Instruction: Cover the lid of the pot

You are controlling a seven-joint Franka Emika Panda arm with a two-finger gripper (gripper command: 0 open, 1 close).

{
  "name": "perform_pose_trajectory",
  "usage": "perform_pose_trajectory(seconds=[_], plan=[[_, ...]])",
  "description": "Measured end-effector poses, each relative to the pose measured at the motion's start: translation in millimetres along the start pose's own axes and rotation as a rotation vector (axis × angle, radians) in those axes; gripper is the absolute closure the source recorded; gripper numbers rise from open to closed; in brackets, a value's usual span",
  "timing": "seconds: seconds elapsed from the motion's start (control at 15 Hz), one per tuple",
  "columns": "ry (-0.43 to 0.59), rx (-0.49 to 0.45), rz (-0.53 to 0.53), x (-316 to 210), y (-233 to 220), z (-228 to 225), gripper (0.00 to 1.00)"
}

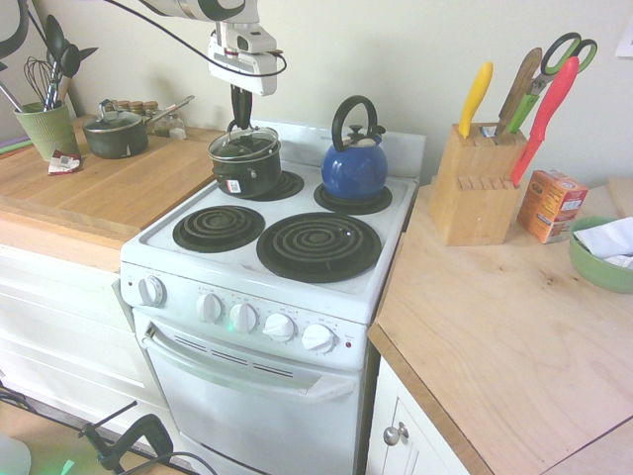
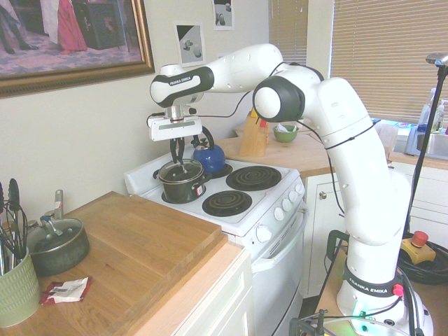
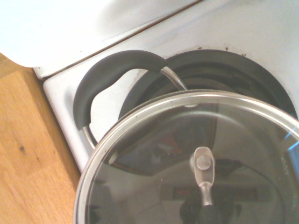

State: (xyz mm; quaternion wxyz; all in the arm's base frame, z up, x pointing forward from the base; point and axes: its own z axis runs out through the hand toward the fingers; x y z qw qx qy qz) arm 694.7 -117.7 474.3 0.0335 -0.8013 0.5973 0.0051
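- Small black straight-sided saucepan [image 1: 246,170] with a red-and-white label.
- Round clear glass lid [image 1: 243,144], silver metal rim.
- Round blue kettle [image 1: 353,169], black handle.
- White enamel stove [image 1: 267,307] with black coil burners.
- Pale wooden knife block [image 1: 475,183] holding yellow, red and green handles.

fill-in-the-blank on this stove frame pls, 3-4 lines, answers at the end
1. The gripper has its jaws shut on the knob of the ____.
2. The pot stands on a ____ burner of the stove.
3. The kettle beside the pot is ____ in colour.
4. The knife block stands on the wooden ____.

Missing words: lid; rear; blue; counter
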Motion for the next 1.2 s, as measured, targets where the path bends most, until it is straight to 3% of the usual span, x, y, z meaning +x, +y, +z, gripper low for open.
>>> perform_pose_trajectory(seconds=[0.33,0.4,1.2], plan=[[-0.007,0.016,0.009,9,-1,18,1.0],[-0.008,0.021,0.01,10,-1,19,0.0],[-0.004,0.013,-0.016,-10,21,-1,0.0]])
